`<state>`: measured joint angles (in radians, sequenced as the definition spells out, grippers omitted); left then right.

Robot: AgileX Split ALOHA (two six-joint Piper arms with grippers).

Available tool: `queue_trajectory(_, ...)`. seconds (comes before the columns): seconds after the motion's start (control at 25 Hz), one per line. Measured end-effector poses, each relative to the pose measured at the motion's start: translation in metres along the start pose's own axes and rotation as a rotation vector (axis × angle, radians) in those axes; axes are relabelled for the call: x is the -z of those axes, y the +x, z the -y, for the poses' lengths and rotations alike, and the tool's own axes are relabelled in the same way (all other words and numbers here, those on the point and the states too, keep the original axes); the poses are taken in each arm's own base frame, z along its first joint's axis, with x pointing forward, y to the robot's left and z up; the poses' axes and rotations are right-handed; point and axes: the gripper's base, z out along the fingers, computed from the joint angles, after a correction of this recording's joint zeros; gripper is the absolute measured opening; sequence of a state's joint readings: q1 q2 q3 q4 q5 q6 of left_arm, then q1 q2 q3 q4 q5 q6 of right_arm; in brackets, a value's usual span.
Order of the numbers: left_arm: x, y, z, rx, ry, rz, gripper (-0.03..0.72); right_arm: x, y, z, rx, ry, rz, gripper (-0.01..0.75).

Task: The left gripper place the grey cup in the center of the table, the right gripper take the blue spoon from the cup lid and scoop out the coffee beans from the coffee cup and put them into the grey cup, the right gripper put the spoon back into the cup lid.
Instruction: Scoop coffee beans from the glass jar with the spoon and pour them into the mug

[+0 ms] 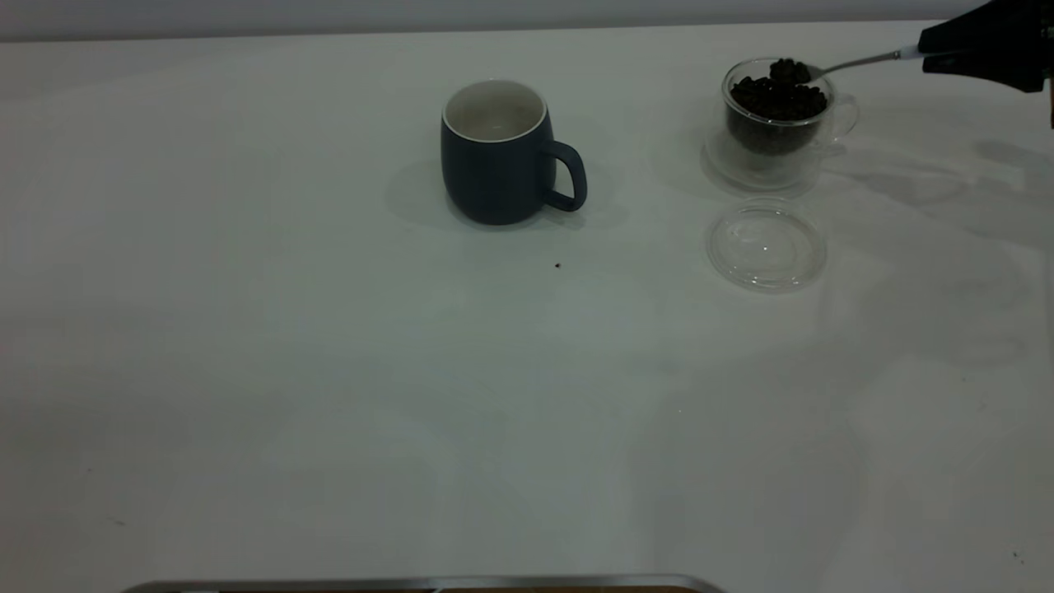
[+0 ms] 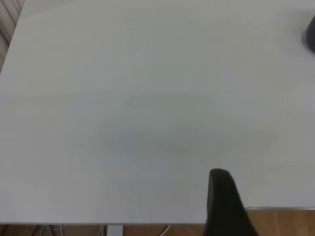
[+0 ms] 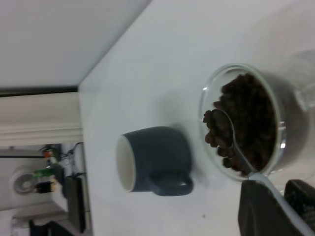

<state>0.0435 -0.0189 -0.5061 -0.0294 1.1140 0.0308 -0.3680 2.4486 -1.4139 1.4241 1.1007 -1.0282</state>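
My right gripper [image 1: 935, 53] reaches in from 2 o'clock, fingers clamped on the blue spoon [image 1: 856, 63], bowl loaded over the coffee cup [image 1: 778, 111]. Left fingers mostly cut off, but open.

Dim, greyish light covers the tabletop [image 1: 329, 371], brighter toward the far right. The grey cup [image 1: 498, 156] casts a soft shadow to its left. The wrist views are soft and blurred.

The table [image 1: 329, 371] is plain white with a few tiny dark specks. The mug [image 1: 498, 161] is dark slate-blue outside, off-white inside. The glass cup [image 1: 778, 111] and lid [image 1: 766, 245] are clear; the beans [image 1: 778, 95] dark brown-black; the spoon [image 1: 856, 63] silvery; the gripper [image 1: 988, 45] black.
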Motion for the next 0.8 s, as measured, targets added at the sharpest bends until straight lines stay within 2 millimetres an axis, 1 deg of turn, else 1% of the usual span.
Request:
queue_trajectory(0.12, 0.0, 0.0, 0.0, 0.0, 0.0, 0.0, 0.507, 0.001, 0.001, -0.003, 0.0, -0.036, -0.009, 0.102)
queue_trajectory(0.28, 0.0, 0.0, 0.0, 0.0, 0.0, 0.0, 0.507, 0.002, 0.001, -0.003, 0.013, -0.041, -0.009, 0.102)
queue_trajectory(0.48, 0.0, 0.0, 0.0, 0.0, 0.0, 0.0, 0.507, -0.005, 0.002, -0.007, 0.013, -0.051, -0.012, 0.102)
queue_trajectory(0.64, 0.0, 0.0, 0.0, 0.0, 0.0, 0.0, 0.507, -0.023, 0.008, -0.018, 0.027, -0.065, -0.045, 0.102)
queue_trajectory(0.8, 0.0, 0.0, 0.0, 0.002, 0.0, 0.0, 0.507, -0.047, 0.017, -0.033, 0.036, -0.092, -0.079, 0.102)
